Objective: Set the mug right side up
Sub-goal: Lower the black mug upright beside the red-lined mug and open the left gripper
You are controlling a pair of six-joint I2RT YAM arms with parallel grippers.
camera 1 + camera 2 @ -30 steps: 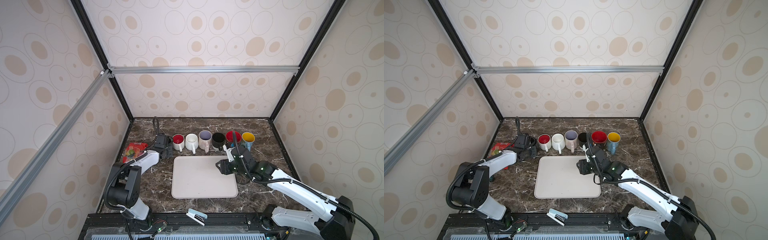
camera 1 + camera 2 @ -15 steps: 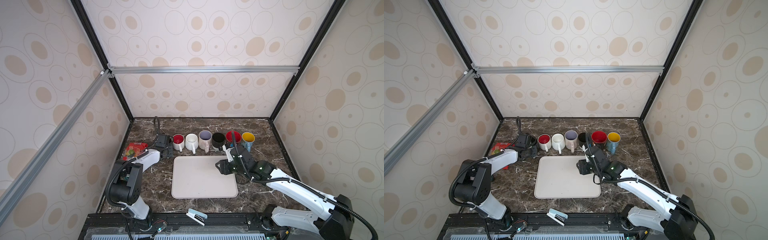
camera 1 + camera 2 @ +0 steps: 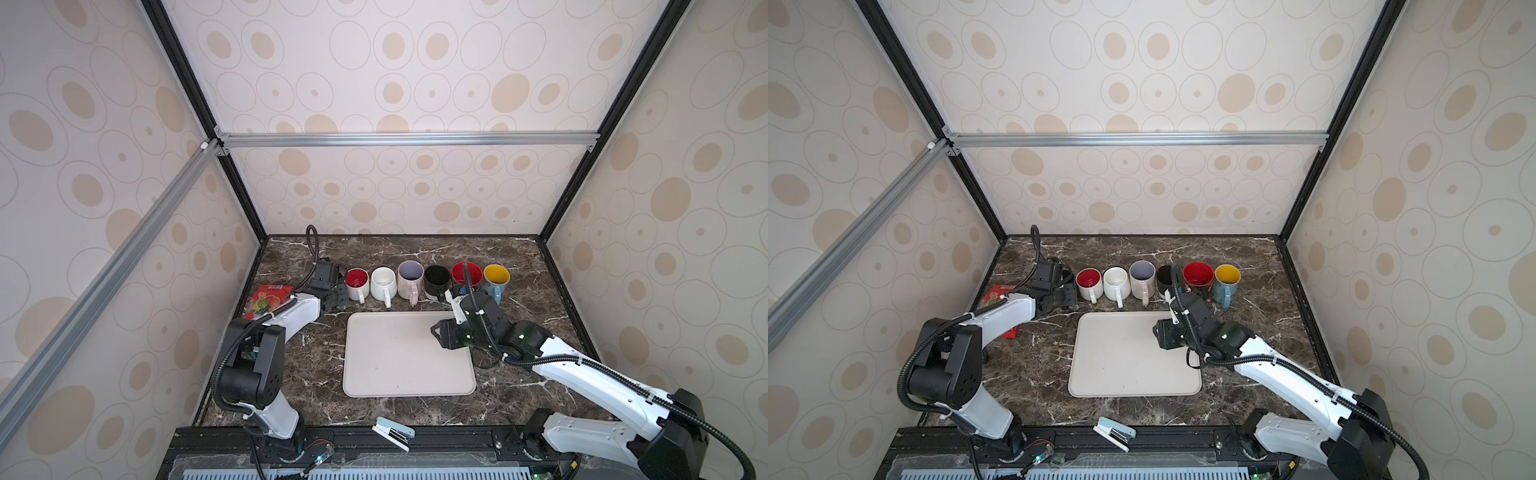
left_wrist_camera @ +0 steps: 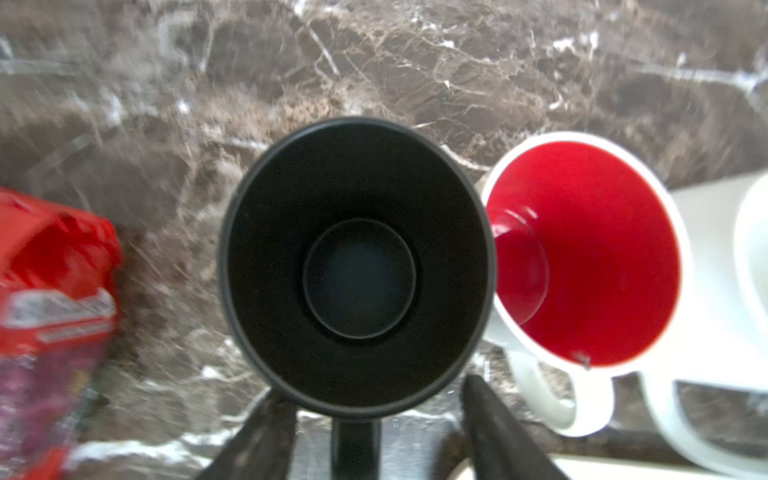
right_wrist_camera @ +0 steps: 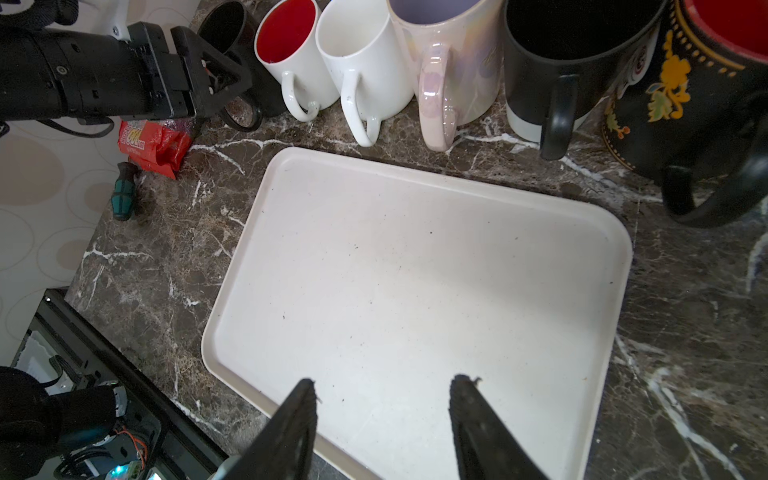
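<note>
A black mug stands right side up on the marble at the left end of the mug row, its mouth facing the left wrist camera. Its handle sits between the two fingers of my left gripper, with a gap on each side, so the gripper is open and holds nothing. In both top views the left gripper covers most of this mug. My right gripper is open and empty over the right part of the white tray.
To the mug's right stand several upright mugs, starting with a red-lined white mug that nearly touches it. A red snack packet and a green screwdriver lie left. A white stapler rests at the front edge.
My left gripper has gone from shut to open, letting go of the black mug's handle. The right arm has not moved.
</note>
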